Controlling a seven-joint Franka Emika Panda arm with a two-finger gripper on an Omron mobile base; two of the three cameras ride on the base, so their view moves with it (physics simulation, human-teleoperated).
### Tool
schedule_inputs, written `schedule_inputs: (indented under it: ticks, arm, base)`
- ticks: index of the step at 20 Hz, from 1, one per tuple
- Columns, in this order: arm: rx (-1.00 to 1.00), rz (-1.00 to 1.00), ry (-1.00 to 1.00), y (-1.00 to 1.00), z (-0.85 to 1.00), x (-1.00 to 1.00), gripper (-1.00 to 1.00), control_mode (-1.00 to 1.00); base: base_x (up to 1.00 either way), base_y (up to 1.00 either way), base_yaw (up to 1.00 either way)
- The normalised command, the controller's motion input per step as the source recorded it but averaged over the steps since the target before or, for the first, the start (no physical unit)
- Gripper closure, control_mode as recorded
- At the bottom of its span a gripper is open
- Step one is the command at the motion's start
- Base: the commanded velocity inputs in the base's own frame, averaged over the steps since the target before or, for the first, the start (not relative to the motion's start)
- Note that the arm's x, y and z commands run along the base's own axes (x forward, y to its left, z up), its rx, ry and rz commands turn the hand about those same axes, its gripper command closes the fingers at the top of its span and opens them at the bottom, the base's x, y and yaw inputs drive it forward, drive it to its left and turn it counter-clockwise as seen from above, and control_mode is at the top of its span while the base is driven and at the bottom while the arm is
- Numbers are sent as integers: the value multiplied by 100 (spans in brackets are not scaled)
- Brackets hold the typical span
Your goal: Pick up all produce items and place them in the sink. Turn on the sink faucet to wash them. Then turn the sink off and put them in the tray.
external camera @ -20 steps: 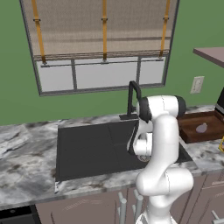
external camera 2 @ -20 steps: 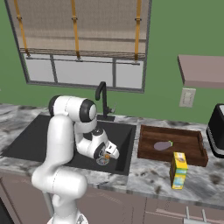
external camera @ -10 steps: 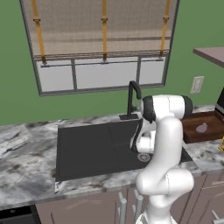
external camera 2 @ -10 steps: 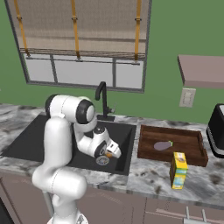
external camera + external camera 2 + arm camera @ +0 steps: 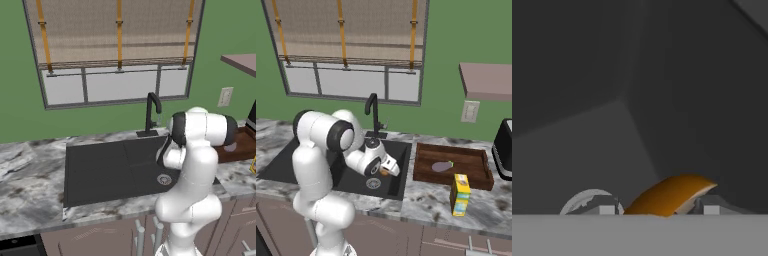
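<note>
Right base view has the tool (image 5: 387, 171), jaws clamped on the orange piece (image 5: 384, 172), now lifted off the sink (image 5: 398, 186) floor near its right wall, while the purple piece (image 5: 442, 166) already lies in the tray (image 5: 476, 181), so transfer comes next.

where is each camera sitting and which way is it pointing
Left base view: behind the arm on its left, facing forward and down at the sink and faucet; the white arm rises at lower right.
Right base view: behind on its right, facing the same sink, plus the tray holding the purple produce; the arm rises at lower left.
Hand view: on the hand, looking along the gripper into the black basin, jaws around the orange produce.
Both base views share sink, faucet, drain.
</note>
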Motion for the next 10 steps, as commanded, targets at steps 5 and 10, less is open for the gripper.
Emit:
schedule_inputs:
  ticks: [5, 10]
  arm:
    - [0, 0, 0, -2, 86, -6, 100, -100]
    - [0, 0, 0, 0, 91, -4, 100, -100]
  base:
    - [0, 0, 0]
    - [0, 0, 0]
